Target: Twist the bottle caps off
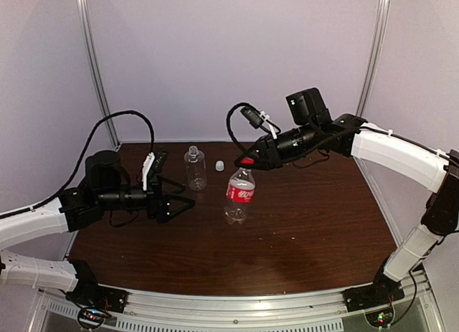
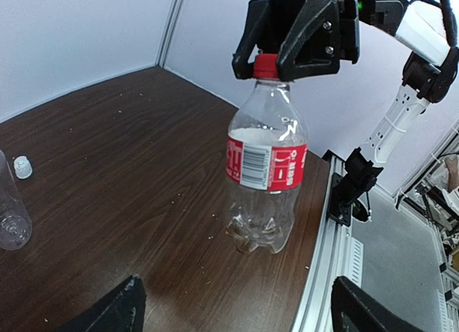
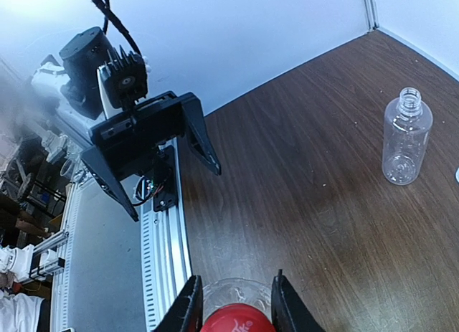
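On the left, the left gripper (image 1: 178,210) is held high over the brown table (image 1: 323,217). Its jaws are spread wide and hold nothing. It points toward the middle of the table and stands well apart from both bottles.

Next to the right, toward the back, the plain bottle (image 1: 195,167) stands upright by itself. Its threaded neck is bare and open. The white cap (image 1: 219,165) sits on the table just beside it, touching neither bottle. That half of the job looks finished.

Right of the white cap and nearer the arms hangs the red-label bottle (image 1: 240,196), in the air and seemingly empty. Nothing holds its body. The red cap (image 2: 266,65) sits on its neck, so this second half is not yet done.

The right gripper (image 3: 229,303) reaches in from the right over the bottle top, and its jaws are closed on the red cap, one finger on either side. The pictures do not show whether the cap is tight, part-turned or already loose on the threads.

Judging by this, about half the task remains: twist the red cap off and set it down. The bottle is light and held only by its cap, so it may spin with the cap unless the left gripper steadies its body.
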You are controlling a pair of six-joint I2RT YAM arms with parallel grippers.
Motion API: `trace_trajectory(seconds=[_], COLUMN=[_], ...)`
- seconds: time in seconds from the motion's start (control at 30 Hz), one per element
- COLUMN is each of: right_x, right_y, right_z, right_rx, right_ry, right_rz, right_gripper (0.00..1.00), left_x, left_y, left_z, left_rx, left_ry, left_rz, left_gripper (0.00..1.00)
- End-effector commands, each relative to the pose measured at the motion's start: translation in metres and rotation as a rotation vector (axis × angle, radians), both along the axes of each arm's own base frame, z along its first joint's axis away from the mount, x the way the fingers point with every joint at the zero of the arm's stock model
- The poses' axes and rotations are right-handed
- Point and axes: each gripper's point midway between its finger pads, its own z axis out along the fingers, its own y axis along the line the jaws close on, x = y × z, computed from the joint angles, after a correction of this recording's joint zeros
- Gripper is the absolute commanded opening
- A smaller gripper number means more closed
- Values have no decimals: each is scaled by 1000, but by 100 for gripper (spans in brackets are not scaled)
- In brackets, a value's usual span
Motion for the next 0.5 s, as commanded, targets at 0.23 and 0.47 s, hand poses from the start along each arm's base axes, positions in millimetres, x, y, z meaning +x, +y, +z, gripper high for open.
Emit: trace_trajectory(seconds=[0.23, 0.47], right_x=[-25, -31], right_y=[23, 39], right_z=[27, 28], right_rx=[117, 138], right_ry=[21, 41], right_rz=[117, 147], right_gripper=[0, 0], left_x=[-8, -22], left_y=[-36, -61], left_z=[35, 34], left_rx=[-152, -183], left_ry=[-81, -71], left_rz=[-155, -254], left_gripper=[92, 97])
